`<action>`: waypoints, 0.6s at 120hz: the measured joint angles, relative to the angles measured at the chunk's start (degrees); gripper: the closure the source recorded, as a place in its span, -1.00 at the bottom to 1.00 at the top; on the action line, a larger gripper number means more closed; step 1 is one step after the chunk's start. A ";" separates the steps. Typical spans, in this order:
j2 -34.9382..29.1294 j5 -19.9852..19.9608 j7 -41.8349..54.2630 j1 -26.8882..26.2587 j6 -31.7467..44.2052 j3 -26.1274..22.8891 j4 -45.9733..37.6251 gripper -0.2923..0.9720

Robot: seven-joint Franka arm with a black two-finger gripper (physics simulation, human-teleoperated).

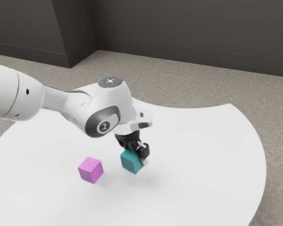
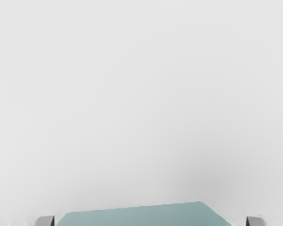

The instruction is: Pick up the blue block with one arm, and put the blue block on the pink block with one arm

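The blue block [image 1: 130, 163], teal in colour, sits tilted between the black fingers of my gripper [image 1: 135, 158], which is shut on it. It looks to be just above the white table, with a faint shadow under it toward the exterior view's right. The pink block [image 1: 90, 169] rests on the table a short way toward the exterior view's left of the held block, apart from it. In the wrist view the blue block [image 2: 144, 215] lies right under my hand between two fingertips [image 2: 45, 221], with bare table beyond it.
The round white table [image 1: 203, 141] spreads wide toward the exterior view's right and front. Its edge curves down at the right, with grey floor [image 1: 188, 80] and dark walls behind. My white arm [image 1: 47, 103] comes in from the left above the table.
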 joint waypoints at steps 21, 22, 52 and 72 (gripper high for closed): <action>-1.70 0.68 -0.05 1.30 -2.74 0.37 -0.59 0.02; -1.77 0.75 -0.04 1.39 -2.89 0.39 -0.59 0.02; -3.71 1.89 1.13 2.26 -7.22 4.83 -0.58 0.02; -5.89 1.92 2.87 3.48 -8.73 6.81 -1.72 0.03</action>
